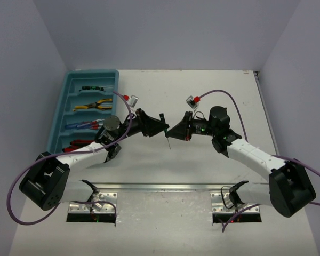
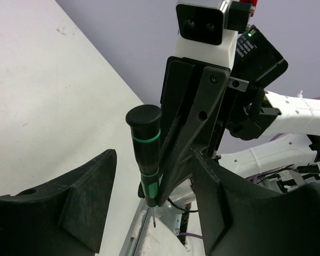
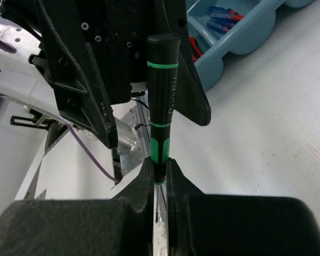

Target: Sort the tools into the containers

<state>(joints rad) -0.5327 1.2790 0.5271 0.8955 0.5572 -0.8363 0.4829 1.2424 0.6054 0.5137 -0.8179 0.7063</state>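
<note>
The thin green-and-black screwdriver stands upright in the air, well to the right of the teal tray, over the middle of the table, about level with the tray's third compartment counted from the far end. My right pincer is clamped on it. The jaws are pressed together on the green lower end of the handle, and the shaft runs down out of sight between them. The black cap and the upper green ring stick up free above the grip.

My left pincer reaches in from the tray side, facing the right one. Its jaws stand apart, one on each side of the upper handle, and there is a gap between each jaw and the screwdriver. It grips nothing.

Inside the tray, the far compartment holds a similar green-and-black tool. The next one holds the yellow-handled pliers, and the third holds the blue-handled screwdrivers with their red tips. The red-handled tools lie in the nearest compartment, partly hidden under my left arm. The tray rests on the white table, along its left side.
</note>
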